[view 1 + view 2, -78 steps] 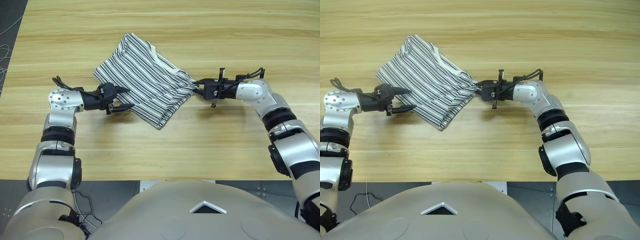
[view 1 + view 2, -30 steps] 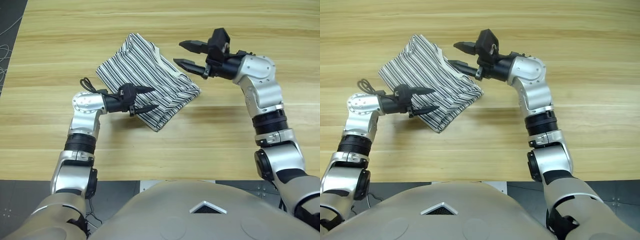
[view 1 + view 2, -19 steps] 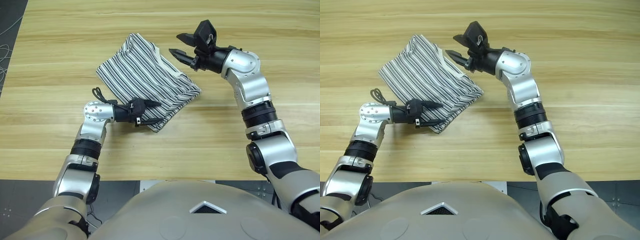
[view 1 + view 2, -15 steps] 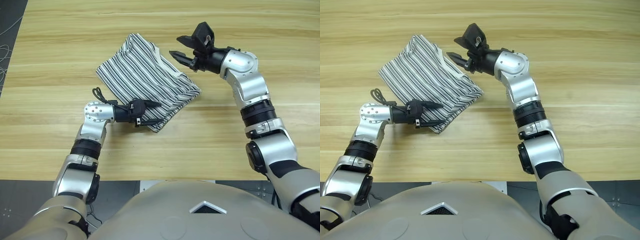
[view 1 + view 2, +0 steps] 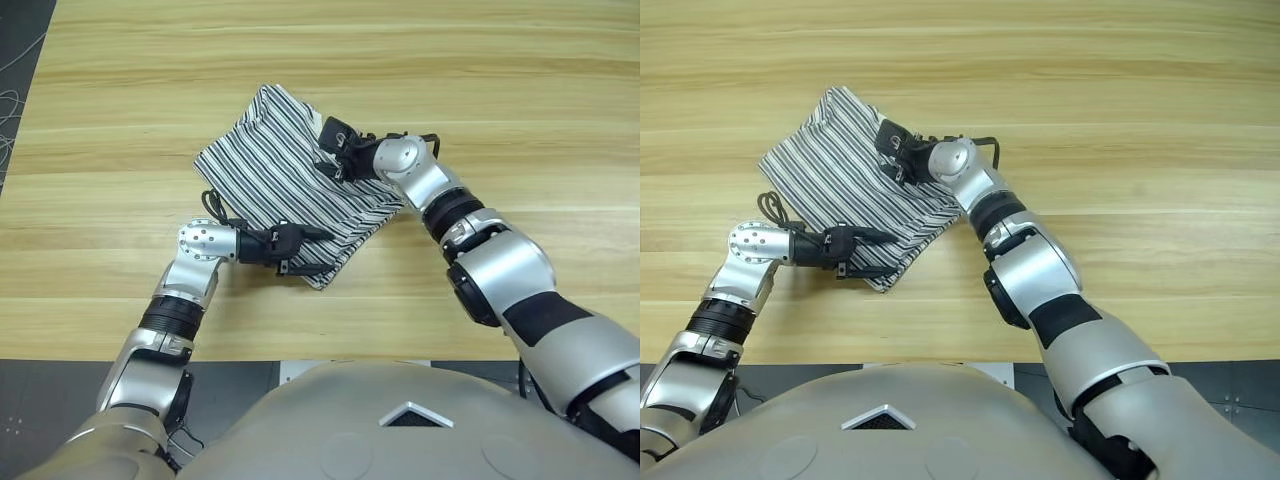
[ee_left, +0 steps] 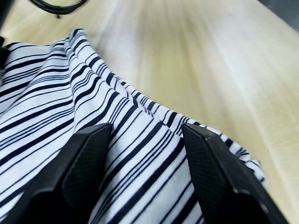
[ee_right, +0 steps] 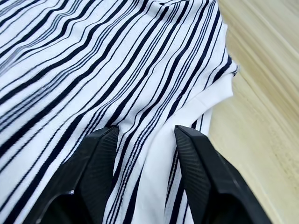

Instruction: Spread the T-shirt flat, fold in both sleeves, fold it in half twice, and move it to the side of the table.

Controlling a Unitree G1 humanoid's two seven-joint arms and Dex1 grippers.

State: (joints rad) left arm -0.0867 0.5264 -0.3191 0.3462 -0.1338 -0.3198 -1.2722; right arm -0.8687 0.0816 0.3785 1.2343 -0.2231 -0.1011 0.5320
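Observation:
The T-shirt (image 5: 262, 158), white with dark stripes, lies folded into a rough square on the wooden table (image 5: 520, 80), one corner pointing towards me. My left gripper (image 5: 318, 251) lies low at that near corner, open, both fingers spread over the cloth's edge. In the left wrist view striped fabric (image 6: 140, 186) runs between the fingers (image 6: 86, 172). My right gripper (image 5: 328, 162) rests on top of the shirt by the pale collar, open, its fingertips (image 7: 100, 158) pressed onto the fabric (image 7: 70, 60).
Bare wood surrounds the shirt on all sides. The table's near edge (image 5: 330, 360) runs just in front of me, and the dark floor (image 5: 15, 60) shows past its left edge.
My right gripper came down from above the shirt's far right side onto the cloth by the collar. The left gripper slid further onto the near corner. The shirt shifted slightly towards me.

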